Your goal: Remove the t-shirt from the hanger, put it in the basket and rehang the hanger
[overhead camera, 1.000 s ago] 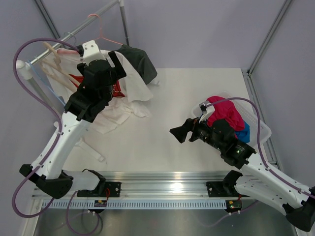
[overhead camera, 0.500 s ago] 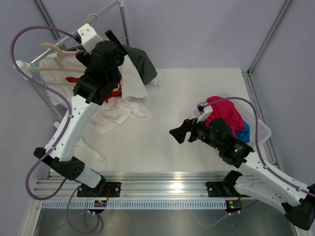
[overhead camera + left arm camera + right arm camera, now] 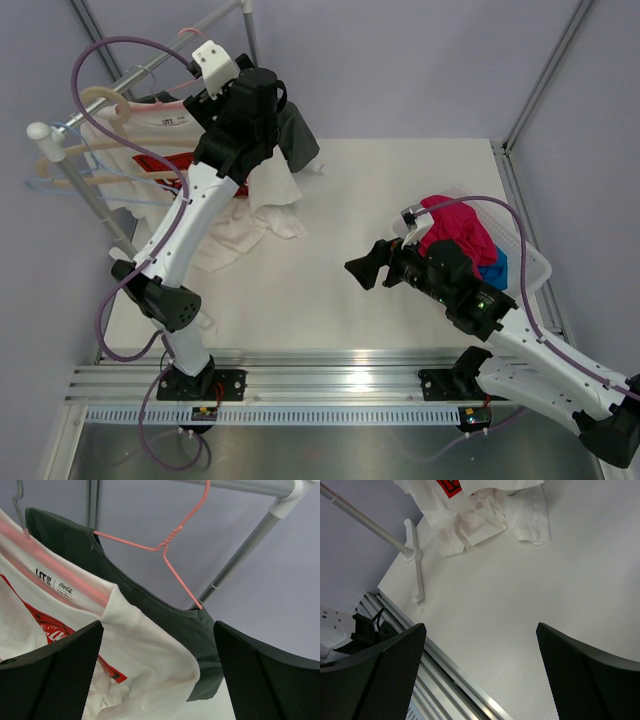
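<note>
mostly hidden: hanger (image 3: pixel 75 581) inside t-shirt (image 3: pixel 145 652) collar, end cut off.

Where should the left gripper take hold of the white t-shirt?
Probably the shoulder of the t-shirt, just past the hanger end, approached from the dark shirt's side: cloth drapes loose there, while the collar lies flat along the hanger.

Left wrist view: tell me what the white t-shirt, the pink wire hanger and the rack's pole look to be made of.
White t-shirt: soft knit fabric, likely cotton; matte, and it drapes in folds. Pink wire hanger: thin wire, probably coated metal, since its neck is twisted on itself. Pole: smooth grey tube with a dull sheen, probably metal.
</note>
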`<state>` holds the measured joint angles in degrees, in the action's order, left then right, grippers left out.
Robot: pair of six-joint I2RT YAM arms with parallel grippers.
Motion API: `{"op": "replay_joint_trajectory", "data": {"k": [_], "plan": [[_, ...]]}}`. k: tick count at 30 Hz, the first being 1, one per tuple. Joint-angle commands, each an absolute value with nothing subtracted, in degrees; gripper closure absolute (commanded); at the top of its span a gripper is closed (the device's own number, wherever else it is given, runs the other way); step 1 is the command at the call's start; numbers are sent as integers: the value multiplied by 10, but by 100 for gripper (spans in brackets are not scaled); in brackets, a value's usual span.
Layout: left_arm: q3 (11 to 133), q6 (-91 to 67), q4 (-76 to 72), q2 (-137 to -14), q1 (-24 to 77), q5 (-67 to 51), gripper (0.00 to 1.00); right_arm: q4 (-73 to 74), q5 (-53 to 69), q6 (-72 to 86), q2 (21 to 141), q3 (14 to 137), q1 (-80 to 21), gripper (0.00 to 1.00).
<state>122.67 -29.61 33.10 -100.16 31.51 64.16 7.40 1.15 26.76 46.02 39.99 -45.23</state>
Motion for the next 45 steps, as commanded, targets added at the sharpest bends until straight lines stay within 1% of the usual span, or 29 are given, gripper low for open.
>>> {"op": "replay_joint_trajectory", "data": {"k": [1,6,9,13,16,17,21,27,29,31,36,43,45], "plan": [[1253,-304,293,-1009,316,713,8,74,17,261,451,423,-457,0],[1252,-275,270,-1022,316,743,10,74,21,262,453,424,-457,0],[1235,-275,270,-1024,316,752,14,75,23,263,449,424,-457,1],[1196,-283,271,-1009,316,771,22,77,21,263,445,424,-457,0],[1138,-337,269,-977,316,762,22,76,23,264,440,425,-457,0],[1136,-345,269,-975,316,761,21,76,19,262,439,424,-457,1],[1158,-315,270,-990,316,765,18,84,3,257,438,422,-456,1],[1167,-287,268,-995,316,794,18,86,3,254,445,425,-457,0],[1169,-278,266,-993,316,797,22,85,3,255,445,426,-457,0],[1167,-275,265,-991,316,796,29,86,3,254,442,425,-457,0],[1156,-245,265,-995,316,824,37,84,4,253,441,425,-457,1],[1135,-258,265,-983,316,833,36,87,-11,253,437,425,-457,1],[1135,-258,265,-982,316,831,32,89,-11,253,436,425,-457,0]]}}
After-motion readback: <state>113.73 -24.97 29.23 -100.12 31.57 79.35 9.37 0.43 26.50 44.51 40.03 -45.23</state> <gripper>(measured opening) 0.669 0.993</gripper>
